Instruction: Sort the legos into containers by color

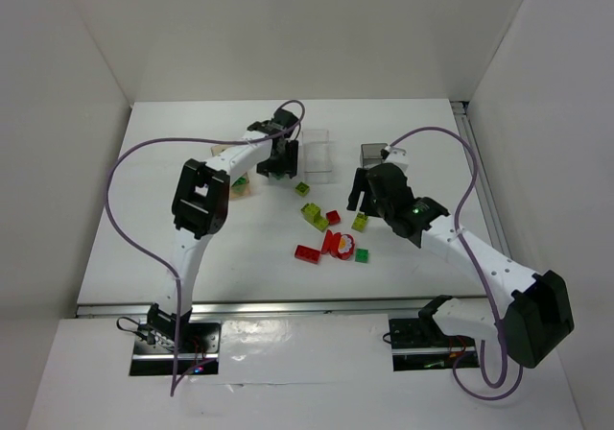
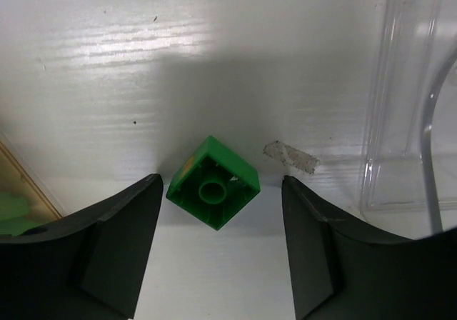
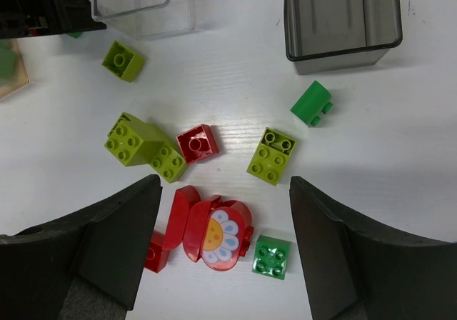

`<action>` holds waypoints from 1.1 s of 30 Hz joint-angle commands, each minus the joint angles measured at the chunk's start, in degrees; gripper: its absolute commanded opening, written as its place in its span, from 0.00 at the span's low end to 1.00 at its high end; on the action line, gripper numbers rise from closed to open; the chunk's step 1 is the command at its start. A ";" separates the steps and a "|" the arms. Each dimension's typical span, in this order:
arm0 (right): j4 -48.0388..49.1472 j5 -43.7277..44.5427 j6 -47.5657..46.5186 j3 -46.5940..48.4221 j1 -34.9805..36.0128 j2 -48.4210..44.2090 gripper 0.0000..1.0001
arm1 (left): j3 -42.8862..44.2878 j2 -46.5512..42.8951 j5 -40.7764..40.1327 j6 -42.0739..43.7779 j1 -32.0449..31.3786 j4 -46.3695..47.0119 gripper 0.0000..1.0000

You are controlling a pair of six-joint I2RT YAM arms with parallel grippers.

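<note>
no legible txt/labels anywhere, far as visible.

Dark green brick (image 2: 213,183) on white worktop (image 2: 143,63); round red piece (image 3: 214,236) bears a white-petalled, yellow-centred flower; smoky grey bin (image 3: 343,57).

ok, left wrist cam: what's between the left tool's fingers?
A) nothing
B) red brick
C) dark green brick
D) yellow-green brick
C: a dark green brick, hollow underside facing the camera, sits in the gap of the open left tool.
</note>
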 commanded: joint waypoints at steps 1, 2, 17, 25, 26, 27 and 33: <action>1.83 0.15 -0.43 1.90 -0.30 0.45 0.80 | 2.22 1.58 -1.63 2.35 -0.03 0.34 0.76; 1.83 0.15 -0.43 1.90 -0.30 0.45 0.80 | 2.22 2.10 -1.63 2.35 -0.03 0.34 0.76; 1.83 -0.37 -0.43 1.90 -0.30 0.45 0.80 | -0.33 -8.52 -5.68 -0.72 0.58 -2.99 0.33; 2.88 -0.90 -0.43 1.90 -0.30 1.50 0.80 | -7.00 -18.19 -6.20 -4.15 8.13 -5.46 0.39; 2.88 -0.90 -0.43 1.90 -0.30 1.50 0.80 | -8.75 -18.80 -6.81 -4.67 8.14 -5.46 0.40; 2.88 -0.90 -0.43 1.90 -0.30 1.50 0.80 | -9.37 -19.50 -6.82 -4.68 9.01 -5.46 0.42; 3.41 -0.90 0.09 1.90 -0.30 1.50 0.80 | -10.79 -18.46 -6.29 -5.99 9.72 -6.41 0.58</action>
